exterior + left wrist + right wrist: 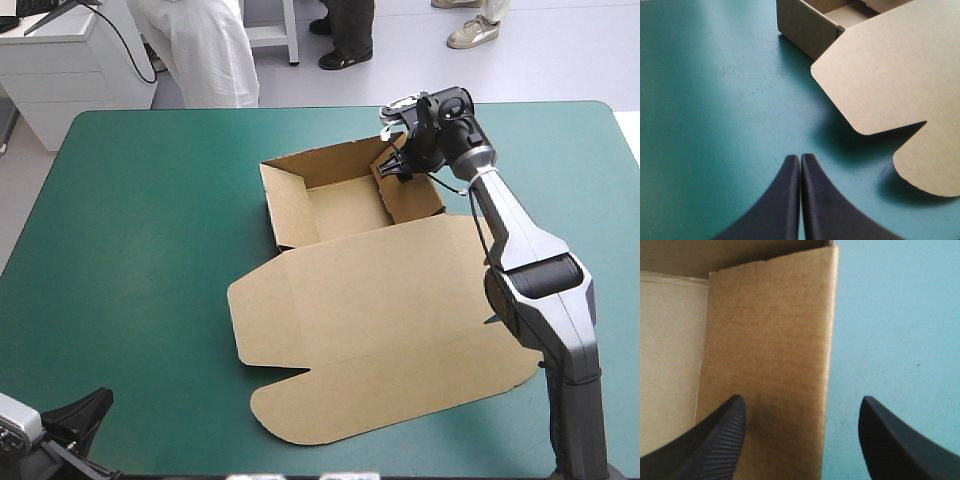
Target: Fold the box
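The left gripper (800, 165) is hovering well off the box's (360, 270) near left side. Its black fingers are pressed together into one point over the teal-green cover (150, 250), so nothing is bracing the box. The box is lying on the cover, its tray (345, 205) standing with walls raised at the far part and its lid (400, 340) spreading flat at the near part. At the box's far right corner the right gripper (802, 405) is standing spread, one finger inside the tray and the other outside, straddling the right wall (770, 340). The likely trouble is that, if these fingers are pushing sideways while pinching, the light, unheld box may be sliding or turning on the cover. The wall may also be bending outward and springing loose, or a finger may be catching and crushing its top edge. In the high view the right gripper is covering that corner, so whether the wall is tucked is hard to make out. The right wrist view is showing only part of the wall, and whether either finger is touching it cannot be told.
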Robot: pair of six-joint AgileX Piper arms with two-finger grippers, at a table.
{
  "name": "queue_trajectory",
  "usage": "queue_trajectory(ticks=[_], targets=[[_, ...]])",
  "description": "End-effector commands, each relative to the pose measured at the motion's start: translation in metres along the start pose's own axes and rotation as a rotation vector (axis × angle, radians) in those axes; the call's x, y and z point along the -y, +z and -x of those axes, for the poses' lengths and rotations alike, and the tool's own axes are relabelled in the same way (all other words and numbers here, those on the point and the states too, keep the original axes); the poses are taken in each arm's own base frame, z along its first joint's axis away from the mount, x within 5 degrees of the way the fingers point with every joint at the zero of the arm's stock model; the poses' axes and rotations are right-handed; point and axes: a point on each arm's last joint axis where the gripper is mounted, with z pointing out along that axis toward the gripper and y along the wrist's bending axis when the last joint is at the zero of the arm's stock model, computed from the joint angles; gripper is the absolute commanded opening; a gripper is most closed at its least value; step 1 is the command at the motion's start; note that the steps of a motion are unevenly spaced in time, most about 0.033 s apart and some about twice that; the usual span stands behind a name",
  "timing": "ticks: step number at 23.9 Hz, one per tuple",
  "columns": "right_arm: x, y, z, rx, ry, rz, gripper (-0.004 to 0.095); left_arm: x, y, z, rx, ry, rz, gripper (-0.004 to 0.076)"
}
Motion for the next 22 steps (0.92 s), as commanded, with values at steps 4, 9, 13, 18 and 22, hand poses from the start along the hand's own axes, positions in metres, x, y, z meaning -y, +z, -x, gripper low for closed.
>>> queue_trajectory(ticks=[4, 9, 13, 18, 22], targets=[[0.007, -0.022, 0.005, 0.054, 0.013, -0.021, 0.0573, 0.001, 0.011, -0.007, 0.037, -0.011, -0.014, -0.001], [0.007, -0.008, 0.003, 0.026, 0.02, -0.036, 0.0186, 0.001, 0.011, -0.009, 0.041, -0.006, -0.014, -0.001], [0.014, -0.009, 0.003, 0.023, 0.015, -0.112, -0.0018, 0.001, 0.011, -0.009, 0.038, -0.011, -0.015, -0.001], [0.044, -0.008, -0.002, 0.008, 0.049, -0.198, -0.0023, 0.001, 0.011, -0.01, 0.032, -0.011, -0.015, -0.001], [0.095, -0.005, -0.016, -0.014, 0.155, -0.22, -0.0023, 0.001, 0.011, -0.011, 0.023, -0.011, -0.015, -0.001]])
